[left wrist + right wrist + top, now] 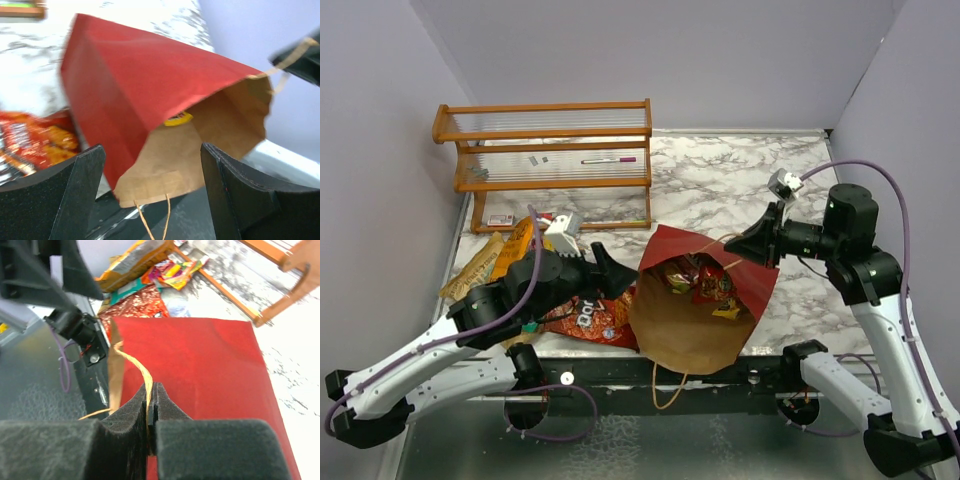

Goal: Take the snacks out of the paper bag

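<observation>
The dark red paper bag (695,325) lies at the table's near edge with its tan mouth open upward. Several snacks (705,283) show inside it, and in the left wrist view a yellow packet (178,119) peeks from the bag (125,80). A red packet (588,320) lies on the table left of the bag, with tan and orange packets (485,262) further left. My left gripper (617,277) stands open beside the bag's left side, holding nothing (152,175). My right gripper (742,250) is shut on the bag's twisted handle (136,365), lifting its far right rim.
A wooden rack (555,150) with a pen on its shelf stands at the back left. A black rail (740,372) runs along the near edge under the bag. The bag's other handle (670,390) hangs over it. Purple walls close in on both sides.
</observation>
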Controlling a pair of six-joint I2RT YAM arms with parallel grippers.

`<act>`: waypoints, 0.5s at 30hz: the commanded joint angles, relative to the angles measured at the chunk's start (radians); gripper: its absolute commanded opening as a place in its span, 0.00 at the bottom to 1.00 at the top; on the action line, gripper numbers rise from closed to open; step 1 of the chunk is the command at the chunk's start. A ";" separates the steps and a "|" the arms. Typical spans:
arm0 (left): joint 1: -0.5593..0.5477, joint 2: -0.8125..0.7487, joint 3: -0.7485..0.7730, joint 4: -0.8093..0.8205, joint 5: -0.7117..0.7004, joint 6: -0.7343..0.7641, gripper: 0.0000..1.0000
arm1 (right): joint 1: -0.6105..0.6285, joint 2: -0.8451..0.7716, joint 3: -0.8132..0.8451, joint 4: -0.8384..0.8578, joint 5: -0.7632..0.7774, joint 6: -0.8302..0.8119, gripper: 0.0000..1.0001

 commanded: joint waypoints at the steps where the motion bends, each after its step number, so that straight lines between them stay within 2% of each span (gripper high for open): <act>1: 0.002 0.039 -0.072 0.334 0.357 0.123 0.79 | 0.002 0.009 -0.030 0.016 0.141 0.035 0.02; 3: -0.005 0.074 -0.099 0.414 0.449 0.112 0.78 | 0.002 0.010 -0.030 0.039 0.137 0.051 0.02; 5: -0.045 0.109 -0.120 0.484 0.481 0.106 0.76 | 0.002 0.009 -0.019 0.041 0.143 0.054 0.02; 9: -0.293 0.206 -0.127 0.564 0.294 0.216 0.75 | 0.002 0.005 0.002 0.032 0.162 0.056 0.02; 11: -0.391 0.278 -0.111 0.570 0.145 0.270 0.75 | 0.002 -0.003 0.004 0.035 0.157 0.061 0.02; 13: -0.445 0.350 -0.103 0.590 0.016 0.303 0.76 | 0.002 -0.013 0.007 0.038 0.153 0.065 0.02; 15: -0.475 0.414 -0.123 0.662 -0.040 0.372 0.76 | 0.002 -0.030 0.007 0.041 0.155 0.059 0.02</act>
